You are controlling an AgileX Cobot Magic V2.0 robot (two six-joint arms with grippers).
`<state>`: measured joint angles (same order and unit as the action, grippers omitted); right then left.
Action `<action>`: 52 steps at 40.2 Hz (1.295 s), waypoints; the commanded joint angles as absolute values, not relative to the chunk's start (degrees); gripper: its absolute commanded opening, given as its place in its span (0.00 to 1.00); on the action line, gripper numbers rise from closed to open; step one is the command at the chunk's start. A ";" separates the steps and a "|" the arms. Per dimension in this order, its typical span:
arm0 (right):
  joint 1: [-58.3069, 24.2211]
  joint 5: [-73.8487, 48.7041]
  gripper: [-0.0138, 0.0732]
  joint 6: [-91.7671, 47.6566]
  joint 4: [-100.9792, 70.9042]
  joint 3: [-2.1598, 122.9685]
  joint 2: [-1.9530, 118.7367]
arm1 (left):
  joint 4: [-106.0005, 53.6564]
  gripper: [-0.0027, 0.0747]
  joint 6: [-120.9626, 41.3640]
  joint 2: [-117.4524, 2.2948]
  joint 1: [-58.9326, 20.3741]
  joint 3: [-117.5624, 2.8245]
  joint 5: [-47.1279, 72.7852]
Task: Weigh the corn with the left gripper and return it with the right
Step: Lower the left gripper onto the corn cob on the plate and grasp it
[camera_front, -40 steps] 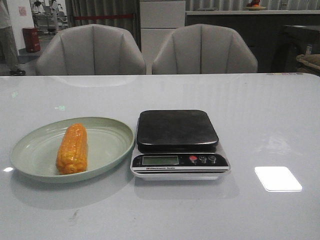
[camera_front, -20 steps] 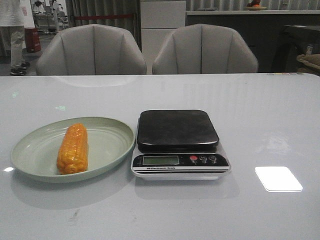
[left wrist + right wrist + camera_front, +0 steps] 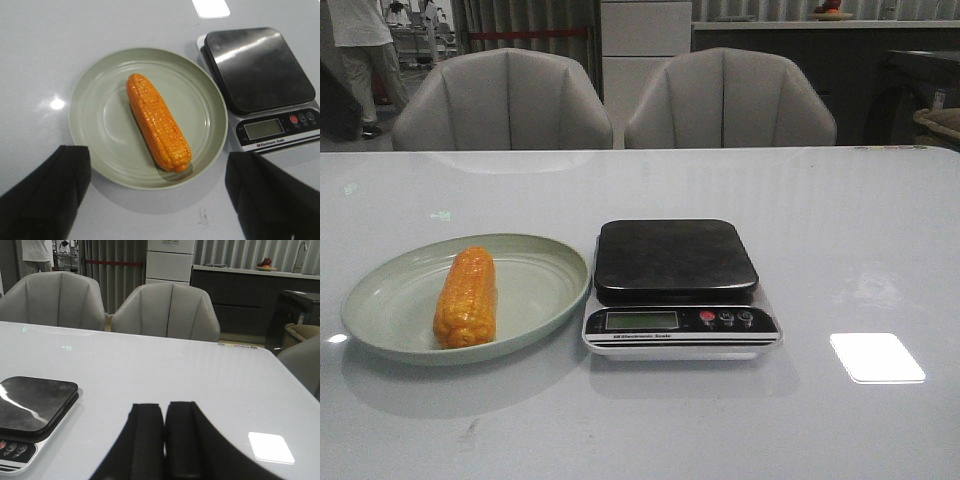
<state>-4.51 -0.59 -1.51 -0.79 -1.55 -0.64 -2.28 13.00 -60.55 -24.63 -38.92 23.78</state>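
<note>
The orange-yellow corn [image 3: 465, 297] lies in a pale green plate [image 3: 535, 270] at the table's left; it also shows in the left wrist view [image 3: 157, 121] on the plate [image 3: 100, 120]. A kitchen scale [image 3: 675, 262] with a bare black platform stands right of the plate, also in the left wrist view [image 3: 260, 67] and the right wrist view [image 3: 32, 405]. My left gripper [image 3: 157, 165] is open and empty, hovering above the plate's near edge with the corn between its fingers' line. My right gripper [image 3: 164, 412] is shut and empty, to the right of the scale. Only a dark part of my left gripper shows in the front view, at the upper left edge.
Two grey chairs [image 3: 505, 100] [image 3: 728, 98] stand behind the table's far edge. A bright light patch [image 3: 876, 357] lies on the white table right of the scale. A person [image 3: 365, 55] stands in the far left background.
The corn, plate and scale have not moved. The person in the far background has shifted to the right, and my left gripper has come into view at the left edge.
</note>
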 commanded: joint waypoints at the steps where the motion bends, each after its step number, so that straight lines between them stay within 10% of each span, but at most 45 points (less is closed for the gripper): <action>1: -4.24 4.18 0.35 -1.55 0.00 -1.72 -1.75 | -3.00 0.82 15.60 -65.98 -26.30 -43.13 20.06; 29: -4.24 4.18 0.35 -1.55 0.00 -1.72 -1.75 | -7.85 0.81 20.04 -96.69 -28.58 -57.34 25.91; 33: -4.24 4.18 0.35 -1.55 0.00 -1.72 -1.75 | -8.67 0.70 20.04 -98.43 -28.58 -57.34 26.13; 41: -4.24 4.18 0.35 -1.55 0.00 -1.72 -1.75 | -9.02 0.17 19.35 -98.84 -28.58 -60.17 26.88; 52: -4.24 4.18 0.35 -1.55 0.00 -1.72 -1.75 | -9.02 0.21 17.16 -97.71 -33.58 -70.34 27.94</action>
<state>-4.51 -0.59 -1.51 -0.79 -1.55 -0.64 -8.15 17.98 -100.67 -31.39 -66.22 30.04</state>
